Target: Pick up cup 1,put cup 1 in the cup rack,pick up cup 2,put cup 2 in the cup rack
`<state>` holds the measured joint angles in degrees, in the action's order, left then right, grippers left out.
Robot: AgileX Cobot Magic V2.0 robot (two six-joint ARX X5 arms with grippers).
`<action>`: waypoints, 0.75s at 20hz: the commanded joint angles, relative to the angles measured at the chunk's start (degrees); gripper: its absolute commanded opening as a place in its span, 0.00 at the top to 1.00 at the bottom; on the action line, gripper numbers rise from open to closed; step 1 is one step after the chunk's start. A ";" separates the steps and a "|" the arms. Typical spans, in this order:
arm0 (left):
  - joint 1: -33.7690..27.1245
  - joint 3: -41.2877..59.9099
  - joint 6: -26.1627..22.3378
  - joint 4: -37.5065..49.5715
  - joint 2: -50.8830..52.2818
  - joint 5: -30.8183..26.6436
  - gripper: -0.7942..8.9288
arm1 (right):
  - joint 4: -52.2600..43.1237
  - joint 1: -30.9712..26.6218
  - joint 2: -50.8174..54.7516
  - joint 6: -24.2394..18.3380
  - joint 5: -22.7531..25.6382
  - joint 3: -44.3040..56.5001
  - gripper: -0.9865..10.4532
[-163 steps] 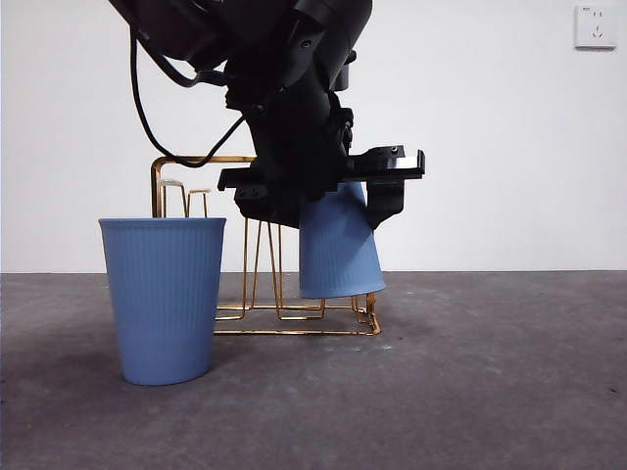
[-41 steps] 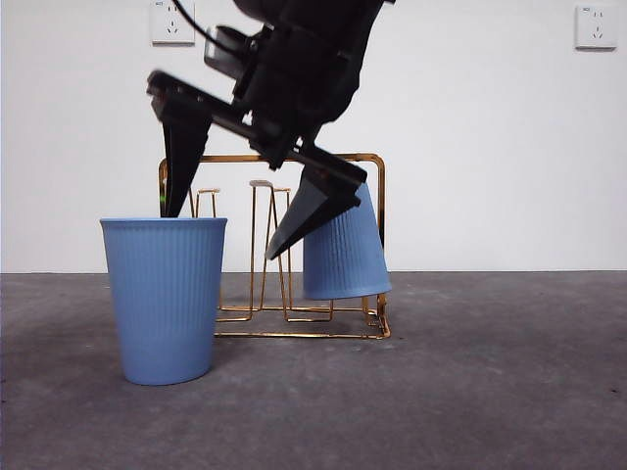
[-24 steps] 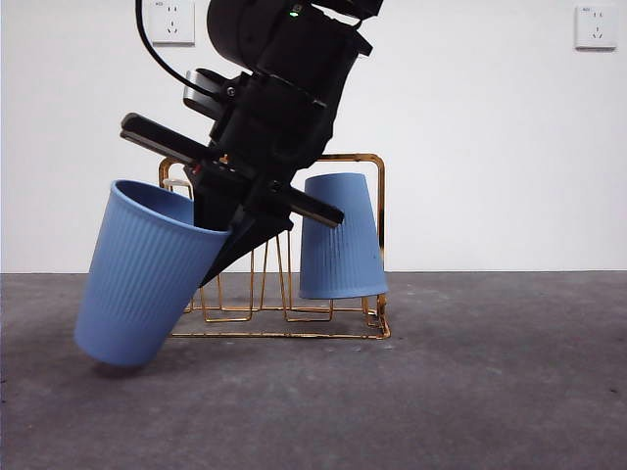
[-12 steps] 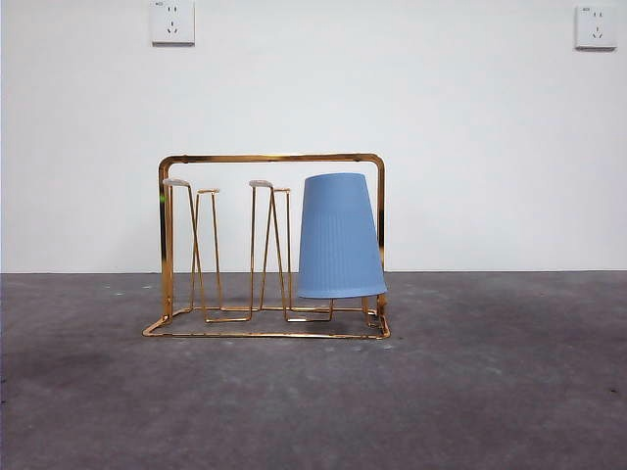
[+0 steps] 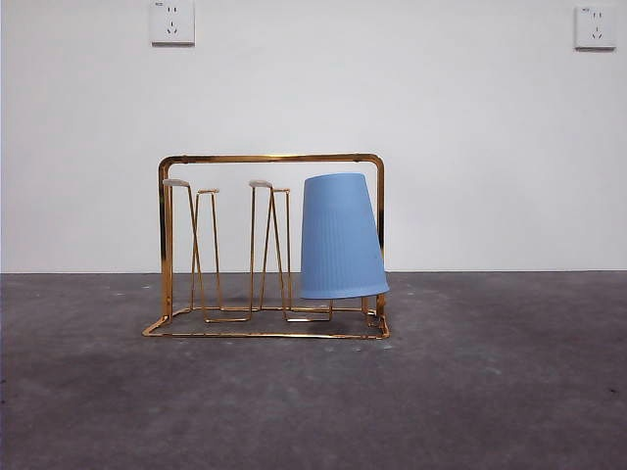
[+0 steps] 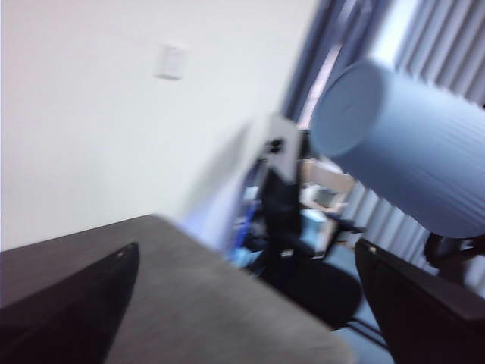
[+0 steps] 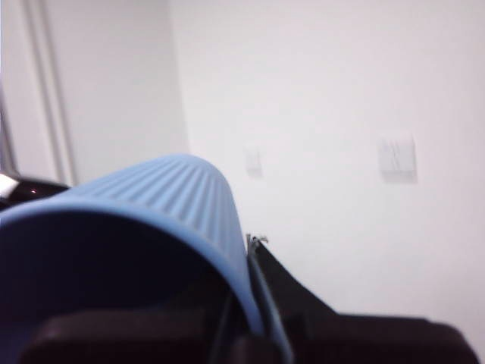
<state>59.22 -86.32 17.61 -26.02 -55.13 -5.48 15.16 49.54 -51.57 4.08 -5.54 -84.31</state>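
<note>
The gold wire cup rack [image 5: 269,158] stands on the table in the front view. One blue ribbed cup [image 5: 340,240] hangs upside down on its right-hand prongs. A second blue ribbed cup [image 7: 151,205] is up in the air, out of the front view, with my right gripper [image 7: 250,303] shut on its rim wall. That cup [image 6: 409,159] also shows in the left wrist view, bottom end towards the camera. My left gripper [image 6: 246,258] is open with nothing between its jaws, raised off the table.
The rack's left and middle prongs [image 5: 206,245] carry nothing. White wall sockets [image 5: 172,22] sit high on the back wall. The grey table [image 5: 313,401] stretches in front of the rack.
The arm that gripped the cup left of the rack tilted it, then lifted it up and out of the front view. The rack and the upside-down cup stayed in place.
</note>
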 commanded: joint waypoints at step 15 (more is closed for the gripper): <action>0.07 0.33 9.79 41.29 -14.67 31.58 0.42 | -7.96 0.11 3.52 -7.76 -4.92 0.04 0.92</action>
<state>59.22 -86.28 25.30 13.26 -69.98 25.50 8.01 49.54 -48.51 -3.03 -10.26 -84.31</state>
